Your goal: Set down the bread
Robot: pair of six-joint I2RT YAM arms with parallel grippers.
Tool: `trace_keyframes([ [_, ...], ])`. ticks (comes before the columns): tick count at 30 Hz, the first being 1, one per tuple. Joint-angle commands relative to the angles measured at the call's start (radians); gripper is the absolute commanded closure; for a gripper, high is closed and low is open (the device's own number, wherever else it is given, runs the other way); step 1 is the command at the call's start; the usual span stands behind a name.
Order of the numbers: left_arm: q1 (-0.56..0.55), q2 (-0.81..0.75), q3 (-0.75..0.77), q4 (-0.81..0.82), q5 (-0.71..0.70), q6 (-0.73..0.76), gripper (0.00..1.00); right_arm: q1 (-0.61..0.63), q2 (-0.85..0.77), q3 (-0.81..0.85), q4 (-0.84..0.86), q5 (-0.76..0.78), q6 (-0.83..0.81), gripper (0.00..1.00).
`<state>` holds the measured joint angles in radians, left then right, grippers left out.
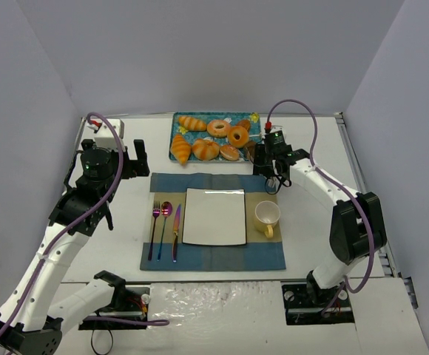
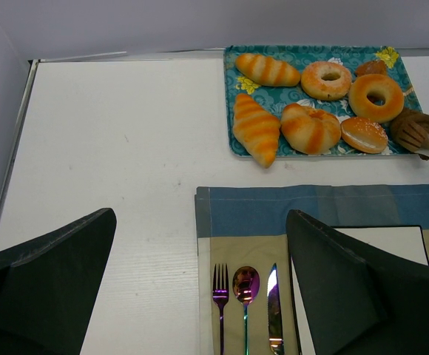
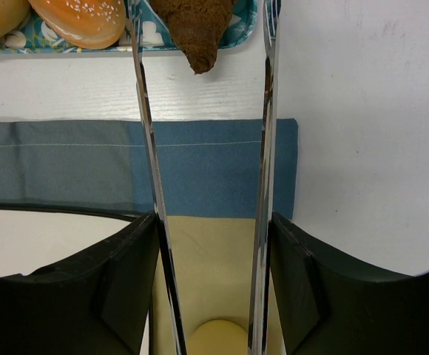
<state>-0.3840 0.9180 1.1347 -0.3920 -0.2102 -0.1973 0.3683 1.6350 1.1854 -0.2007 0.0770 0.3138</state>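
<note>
The bread (image 3: 196,26) is a dark brown ridged pastry at the near right corner of the blue patterned tray (image 2: 274,100), with its tip over the rim. It also shows in the left wrist view (image 2: 410,124) and the top view (image 1: 250,150). My right gripper (image 3: 213,222) is shut on metal tongs (image 3: 146,133). The tong arms reach forward and flank the bread on both sides. I cannot tell whether they are squeezing it. My left gripper (image 2: 201,218) is open and empty, above the table left of the placemat (image 1: 134,159).
A white square plate (image 1: 214,216) lies on the blue-and-tan placemat (image 1: 200,183). A fork, spoon and knife (image 1: 166,229) lie to its left and a yellow cup (image 1: 267,215) to its right. Golden croissants (image 2: 257,128), ring donuts (image 2: 376,96) and buns fill the tray.
</note>
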Motion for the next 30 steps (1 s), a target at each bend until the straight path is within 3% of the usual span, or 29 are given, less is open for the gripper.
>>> trace_keyframes([
  [1, 0.004, -0.01, 0.019, 0.065, -0.012, 0.012, 0.03, 0.009, 0.017, 0.005, 0.064, 0.023, 0.009, 0.46],
  [30, 0.004, -0.003, 0.019, 0.065, -0.01, 0.012, 0.03, 0.018, 0.025, 0.005, 0.082, 0.034, 0.008, 0.5],
])
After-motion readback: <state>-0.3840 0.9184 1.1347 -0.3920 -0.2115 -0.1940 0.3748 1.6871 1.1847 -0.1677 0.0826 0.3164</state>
